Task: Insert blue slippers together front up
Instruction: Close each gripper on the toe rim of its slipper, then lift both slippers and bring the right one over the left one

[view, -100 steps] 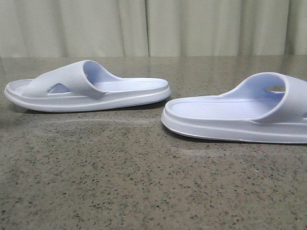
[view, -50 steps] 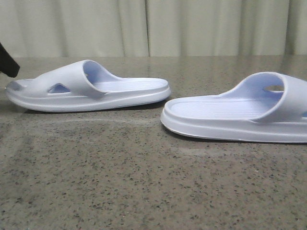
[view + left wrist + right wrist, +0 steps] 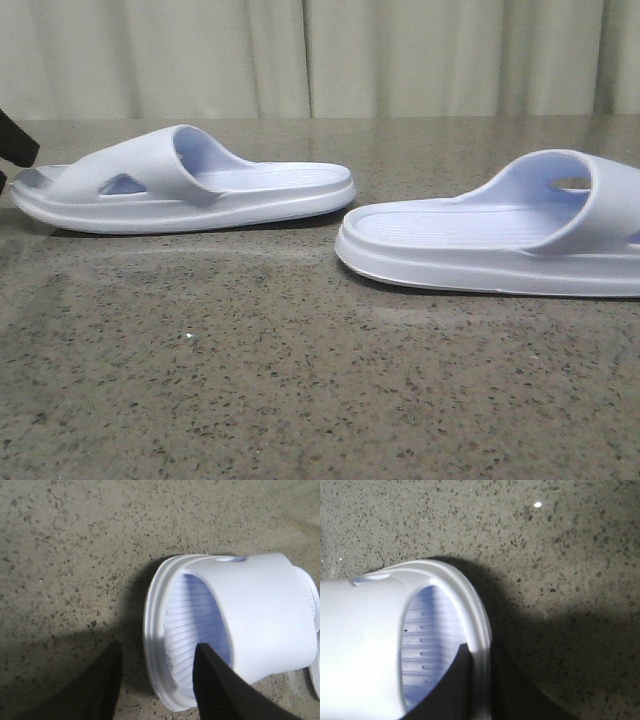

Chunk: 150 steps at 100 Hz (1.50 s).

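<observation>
Slippers apart on table (image 3: pixel 300 400), soles down. Grasp step. Left claw (image 3: pixel 157 667) open, empty, straddling toe rim of left slipper (image 3: pixel 250 615). Right claw at toe of right slipper (image 3: pixel 365 645); opening cannot be told. Next: close on rims, lift.

Soft, even light is seen in the front view; a broad pale sheen is spread across the speckled desk (image 3: pixel 300 380), and only thin dark shadows are cast under the blue slippers (image 3: pixel 185 180). The nearest stretch of desk is rendered slightly soft, and the curtain (image 3: pixel 320 55) behind is evenly lit without glare.

In the left wrist view a dim shadow is thrown on the desk around the left gripper (image 3: pixel 157 652), whose fingers (image 3: pixel 215 685) are blurred. The strap beyond it is nearly washed out.

In the right wrist view a heavy shadow is cast beside the slipper's rim, one small glint (image 3: pixel 537 504) is caught on the desk, and the strap is overexposed and soft.
</observation>
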{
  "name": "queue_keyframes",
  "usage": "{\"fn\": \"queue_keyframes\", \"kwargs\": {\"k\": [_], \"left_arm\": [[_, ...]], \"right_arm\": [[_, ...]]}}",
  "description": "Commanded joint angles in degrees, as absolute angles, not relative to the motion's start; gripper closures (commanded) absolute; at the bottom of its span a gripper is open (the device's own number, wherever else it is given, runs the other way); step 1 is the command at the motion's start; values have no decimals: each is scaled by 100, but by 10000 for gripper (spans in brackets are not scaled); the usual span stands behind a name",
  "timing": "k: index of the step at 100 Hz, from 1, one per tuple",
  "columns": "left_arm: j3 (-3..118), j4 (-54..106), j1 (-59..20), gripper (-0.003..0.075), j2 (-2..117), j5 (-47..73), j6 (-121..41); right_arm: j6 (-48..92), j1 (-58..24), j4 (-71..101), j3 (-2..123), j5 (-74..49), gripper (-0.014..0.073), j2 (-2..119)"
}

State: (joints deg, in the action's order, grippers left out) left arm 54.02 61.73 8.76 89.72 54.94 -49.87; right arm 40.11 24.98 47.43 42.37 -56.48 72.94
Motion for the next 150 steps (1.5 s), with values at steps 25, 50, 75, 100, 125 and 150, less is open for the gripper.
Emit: {"fn": "queue_keyframes", "kwargs": {"k": [25,50,75,100,125,150], "left_arm": [[5586,6735,886,431,9032,5825,-5280],[5586,6907,886,431,9271,6032,-5379],[5590,6930,855,540,9307,6061,-5424],[5590,7000,855,705,9307,6207,-5552],[5590,7098,1295,705,9002,6243,-5581],[5590,7260,1650,705,8550,6583,-5558]], "right_arm": [[4096,2507,4974,4416,-5611,701,7201],[4139,2507,4976,4416,-5611,701,7201],[4139,2507,4976,4416,-5611,701,7201],[4141,2507,4994,4416,-5611,701,7201],[4177,2507,5376,4425,-5350,701,7129],[4453,2507,6195,4567,-5325,701,6996]]}}
